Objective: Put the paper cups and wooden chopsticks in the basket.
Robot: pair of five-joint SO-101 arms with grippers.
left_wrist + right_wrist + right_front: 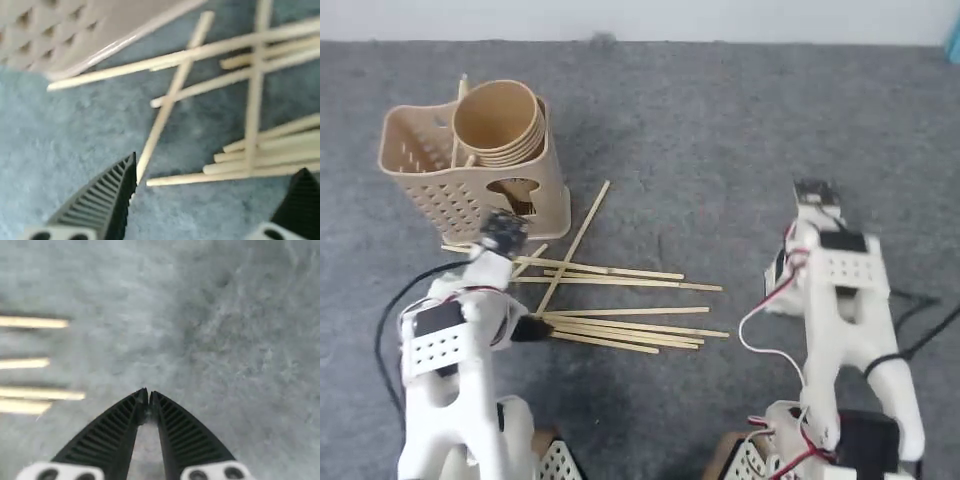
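Several wooden chopsticks [620, 300] lie scattered on the grey carpet in the middle. The beige perforated basket [440, 200] stands at the back left and holds a nested stack of paper cups [500, 120] and at least one upright chopstick. My left gripper [528, 327] is low at the left end of the chopstick pile, open. In the left wrist view the left gripper [215, 182] has the chopstick [225, 176] ends between its spread fingers, with the basket [75, 30] just beyond. My right gripper [148, 394] is shut and holds nothing, over bare carpet right of the chopstick tips [30, 322].
Both arm bases stand at the front edge. The right arm [840, 290] stands upright at the right, with its gripper [815, 192] pointing down at the carpet. Cables trail beside each arm. The grey carpet [720, 120] runs to the back wall.
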